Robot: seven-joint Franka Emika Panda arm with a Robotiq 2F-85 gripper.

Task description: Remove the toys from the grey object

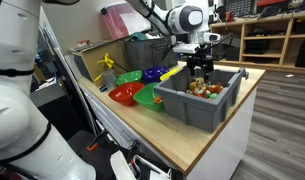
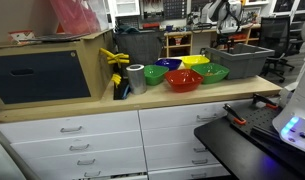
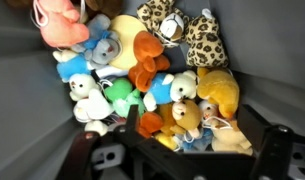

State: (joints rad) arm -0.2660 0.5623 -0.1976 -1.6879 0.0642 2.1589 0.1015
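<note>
The grey bin point(image 1: 192, 108) stands on the wooden counter and also shows in the far exterior view point(image 2: 242, 62). It holds a pile of small plush toys point(image 1: 206, 89), which fill the wrist view point(image 3: 142, 70): pink, blue, white, orange, yellow and leopard-spotted ones. My gripper point(image 1: 200, 68) hangs just above the pile, inside the bin's rim. In the wrist view the gripper point(image 3: 192, 135) is open. Its dark fingers stand either side of a small tan bear point(image 3: 182, 118) without closing on it.
Red point(image 1: 124, 95), green point(image 1: 149, 97) and purple point(image 1: 128, 76) bowls lie beside the bin. A darker grey crate point(image 1: 144, 50) stands behind. In an exterior view a silver can point(image 2: 137, 77) and a yellow object point(image 2: 117, 62) stand near the bowls.
</note>
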